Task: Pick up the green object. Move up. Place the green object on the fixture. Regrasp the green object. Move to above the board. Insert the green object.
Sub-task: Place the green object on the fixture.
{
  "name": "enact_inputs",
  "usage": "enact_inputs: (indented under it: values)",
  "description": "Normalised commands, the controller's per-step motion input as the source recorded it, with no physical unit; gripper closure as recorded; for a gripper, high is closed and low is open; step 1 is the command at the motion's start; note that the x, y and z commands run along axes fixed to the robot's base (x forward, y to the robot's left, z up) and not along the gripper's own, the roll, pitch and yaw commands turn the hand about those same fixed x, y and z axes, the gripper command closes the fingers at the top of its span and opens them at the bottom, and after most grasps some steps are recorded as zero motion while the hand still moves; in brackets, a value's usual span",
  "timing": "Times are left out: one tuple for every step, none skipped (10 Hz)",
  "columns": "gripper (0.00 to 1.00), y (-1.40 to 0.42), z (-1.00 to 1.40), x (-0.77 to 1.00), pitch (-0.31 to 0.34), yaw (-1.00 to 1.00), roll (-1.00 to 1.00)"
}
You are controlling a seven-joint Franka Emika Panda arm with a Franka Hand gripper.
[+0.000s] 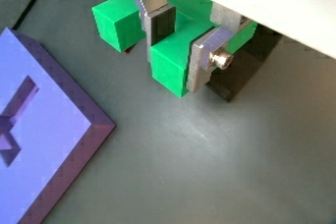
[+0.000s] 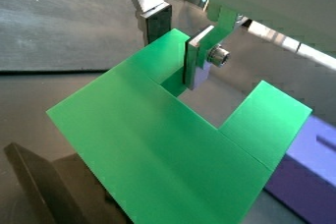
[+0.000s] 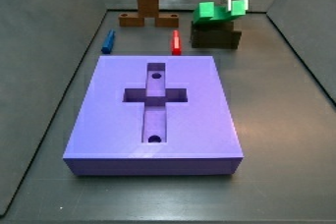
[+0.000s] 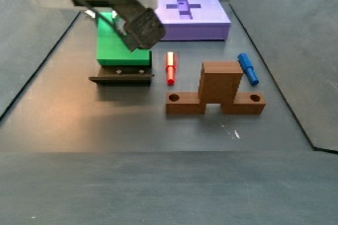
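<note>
The green piece [image 3: 214, 12] is held tilted at the dark holder [image 3: 215, 37] at the far end of the tabletop [image 3: 282, 149], well apart from the purple board [image 3: 197, 120]. In both side views the gripper holds it at the holder's top, its two prongs leaning towards the purple board. The hand [image 3: 237, 1] is right over it, with one silver finger [image 1: 205, 59] against the outer face of a prong and the other finger down in the gap between the prongs. In a wrist view the plates look close on either side of that one prong [image 2: 168, 56], and they press on it.

My reading is that the piece is still gripped and setting it on the holder is the step in hand; lifting over the board and inserting are not yet done.

The next move calls for tilting the piece upright onto the holder, then opening the gripper to let it go. After that the piece must travel over the board's cross-shaped recess [image 3: 155, 93]. The red peg [image 3: 176, 40], blue peg [image 3: 108, 42] and brown wooden block [image 3: 148, 12] lie aside, out of that path.
</note>
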Motion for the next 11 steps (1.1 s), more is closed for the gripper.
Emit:
enact_inputs:
  values:
    - [1.00,0.23,0.00,0.27,0.009,-0.10,-0.85]
    - [1.00,0.23,-0.19,0.16,0.000,-0.12,-0.85]
    - [1.00,0.16,-0.18,0.07,0.000,-0.15,-0.71]
    - [1.00,0.08,-0.10,0.01,0.000,-0.14,-0.58]
    - [1.00,0.00,-0.07,0.04,0.000,-0.18,-0.38]
    - [1.00,0.00,-0.03,0.00,0.020,-0.22,-0.14]
    - [1.00,0.01,-0.01,0.00,0.040,-0.28,0.00]
    - [1.00,0.03,0.00,0.00,0.120,-0.35,0.14]
    - [1.00,0.06,-0.03,0.06,0.166,-0.36,0.13]
    - [1.00,0.05,-0.11,0.04,0.151,-0.27,0.04]
    - [1.00,0.02,-0.19,0.05,0.134,-0.20,0.00]
